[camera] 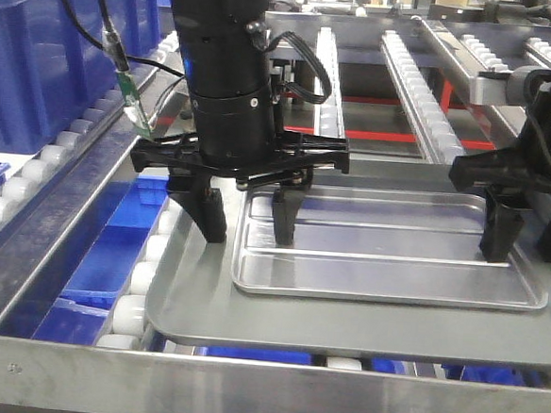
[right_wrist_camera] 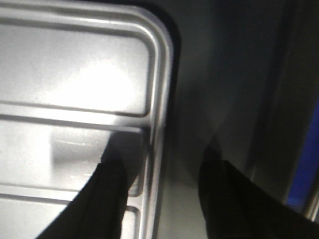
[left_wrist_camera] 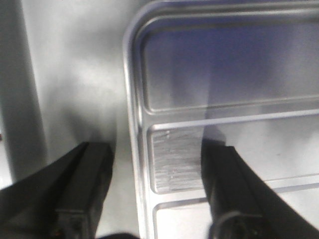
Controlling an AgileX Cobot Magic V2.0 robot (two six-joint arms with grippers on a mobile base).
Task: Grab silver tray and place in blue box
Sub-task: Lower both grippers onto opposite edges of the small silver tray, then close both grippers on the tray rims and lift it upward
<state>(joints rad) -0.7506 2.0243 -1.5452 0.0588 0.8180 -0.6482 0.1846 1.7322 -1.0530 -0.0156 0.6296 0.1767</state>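
The silver tray point(camera: 396, 243) lies flat on a larger dull grey tray point(camera: 193, 305) at the centre. My left gripper point(camera: 248, 236) is open and straddles the silver tray's left rim, one finger outside on the grey tray and one inside. The left wrist view shows that rim between the fingers of the left gripper point(left_wrist_camera: 155, 149), over the silver tray point(left_wrist_camera: 224, 74). My right gripper point(camera: 527, 254) is open and straddles the right rim in the same way. The right wrist view has the right gripper point(right_wrist_camera: 164, 154) astride the silver tray point(right_wrist_camera: 75, 74). The blue box point(camera: 41, 48) stands at the far left.
Roller rails point(camera: 412, 74) run away behind the trays, and a roller track point(camera: 32, 171) runs along the left. Small blue bins point(camera: 111, 252) sit below the left track. A metal frame bar point(camera: 244, 384) crosses the front. A cable point(camera: 124, 73) hangs by the left arm.
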